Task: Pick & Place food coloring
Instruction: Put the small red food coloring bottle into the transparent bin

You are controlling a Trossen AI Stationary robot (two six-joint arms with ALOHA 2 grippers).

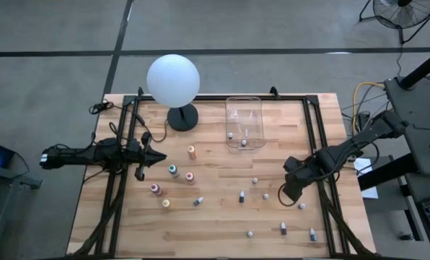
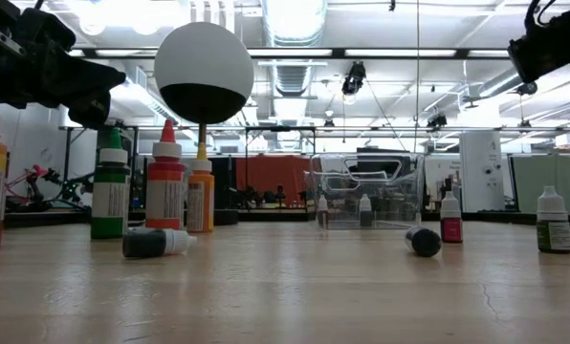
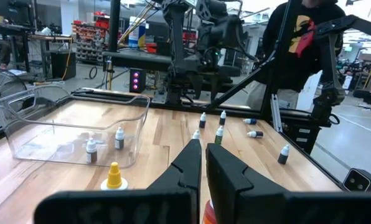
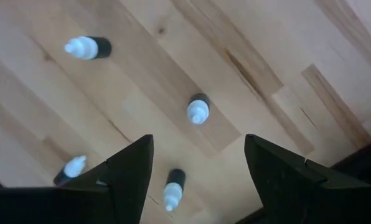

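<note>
Small dark-and-white food coloring bottles (image 1: 267,196) stand or lie scattered on the right half of the wooden table. Larger coloured ones (image 1: 173,170) stand in a group left of centre. My right gripper (image 1: 287,191) hangs open above the right side, fingers pointing down. In its wrist view (image 4: 198,140) an upright small bottle (image 4: 198,110) shows between the fingers, far below, and another (image 4: 173,186) lies near it. My left gripper (image 1: 159,155) waits shut at the left, held level above the table (image 3: 201,155). Two small bottles (image 3: 92,150) stand in the clear bin (image 1: 244,121).
A white globe lamp (image 1: 173,79) on a dark foot stands at the far left of centre, next to the clear bin. More small bottles (image 1: 283,228) sit near the front right edge. A person in a dark top (image 3: 297,43) stands beyond the table's right side.
</note>
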